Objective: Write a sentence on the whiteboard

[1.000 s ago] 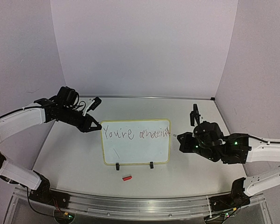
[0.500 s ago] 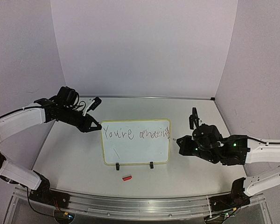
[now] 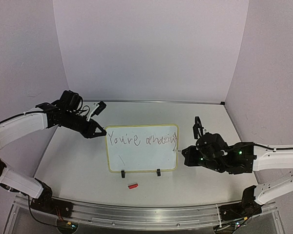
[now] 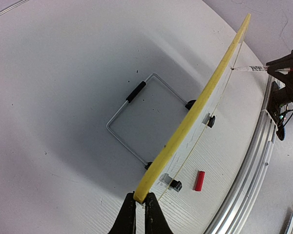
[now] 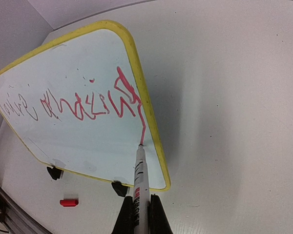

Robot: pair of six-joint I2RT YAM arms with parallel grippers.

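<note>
Seen from above, the whiteboard [image 3: 142, 158] stands mid-frame on the tabletop [image 3: 73, 165]. There is open surface all round it and a red cap [image 3: 132, 185] just below its feet. The sentence [image 3: 141, 140] reads "You're amazing", with the last letter crowding the right frame. The left hand [image 3: 100, 132] pinches the upper-left corner.

The left wrist view shows the board edge-on, with a wire stand [image 4: 136, 91] behind it.

In the right wrist view, the right hand [image 5: 139, 217] pinches a marker [image 5: 139, 178] whose tip is on the board beside the yellow right edge.
</note>
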